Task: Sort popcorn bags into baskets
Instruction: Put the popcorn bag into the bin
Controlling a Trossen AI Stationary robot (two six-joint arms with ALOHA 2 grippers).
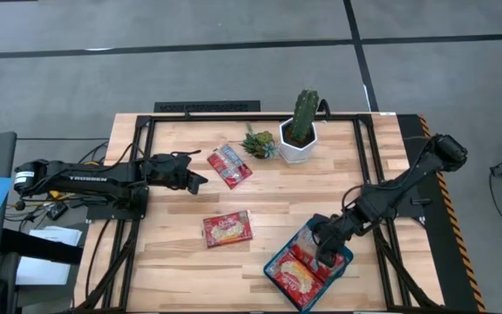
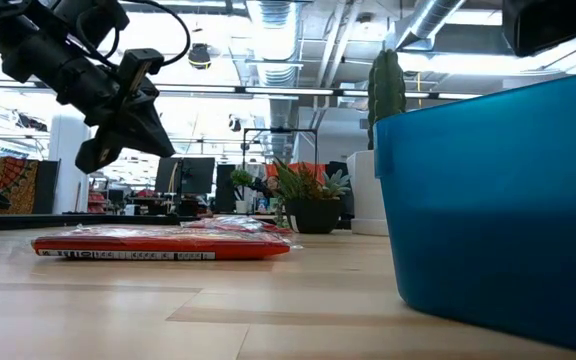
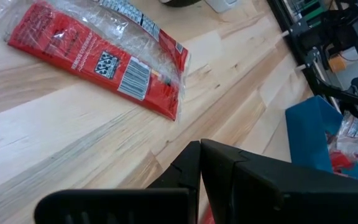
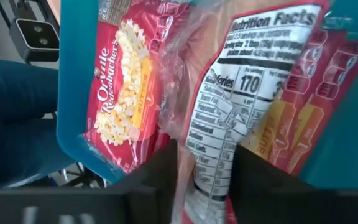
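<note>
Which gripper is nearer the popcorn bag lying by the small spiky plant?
Left. The left gripper hovers just beside that popcorn bag, fingers shut. The right gripper is across the table, down in the teal basket, opening around another bag.

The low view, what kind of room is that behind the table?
Probably an open lab or workshop-style office: exposed ducts and strip lights on the ceiling, desks with monitors in the background, and a wooden table framed by a black rig for two robot arms.
</note>
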